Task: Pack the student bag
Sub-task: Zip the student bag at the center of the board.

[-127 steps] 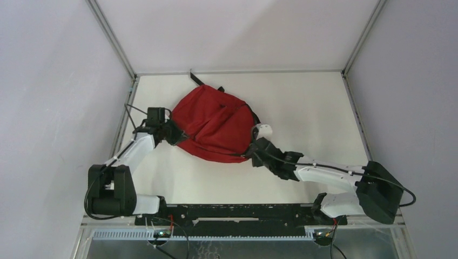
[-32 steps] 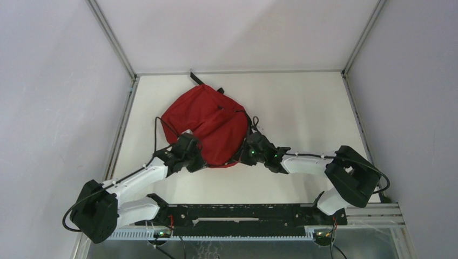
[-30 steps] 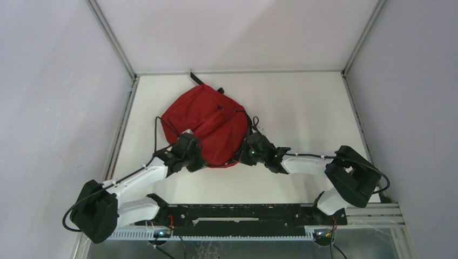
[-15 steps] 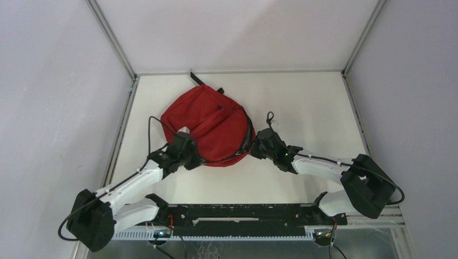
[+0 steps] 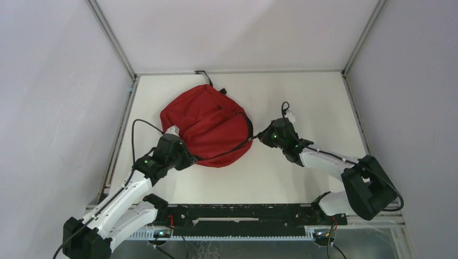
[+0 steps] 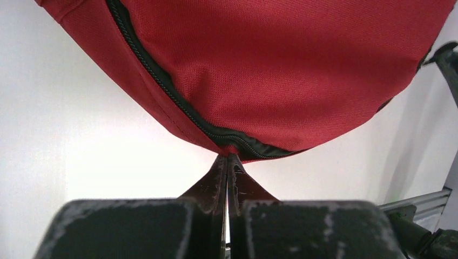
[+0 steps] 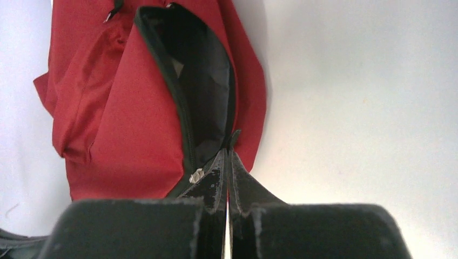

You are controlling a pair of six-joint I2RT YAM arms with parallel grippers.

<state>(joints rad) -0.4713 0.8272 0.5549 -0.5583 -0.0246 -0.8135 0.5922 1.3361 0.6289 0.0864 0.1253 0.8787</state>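
The bag (image 5: 208, 124) lies on the white tabletop (image 5: 318, 102), stretched between my two sets of fingers, seen from the fixed camera overhead. My left fingers (image 6: 227, 162) are pressed flat together, their tips clamped on the bag's lower hem just where the black zip (image 6: 162, 86) curves down to meet them. From that wrist, the red fabric bulges up and away above the tips, and bare tabletop shows to either side. My right fingers (image 7: 227, 157) are likewise together with no gap between them, pinched on the black edge at the end of the bag's mouth (image 7: 208, 81). A short black tab rises from between those tips. The mouth gapes ahead of the right fingers and up to their left, showing dark lining, and a small silver slider (image 7: 196, 176) sits touching the left side of those fingers. From above, a black line of trim runs taut from the bag's side to the right fingers, which stand a little off the bag's main body, while the left fingers sit right against its near-left edge. Beyond both sets of fingers, at the far side of the bag, a black strap (image 5: 205, 74) trails toward the back edge of the tabletop. Whether anything lies inside the bag, I cannot tell from any of the three views.
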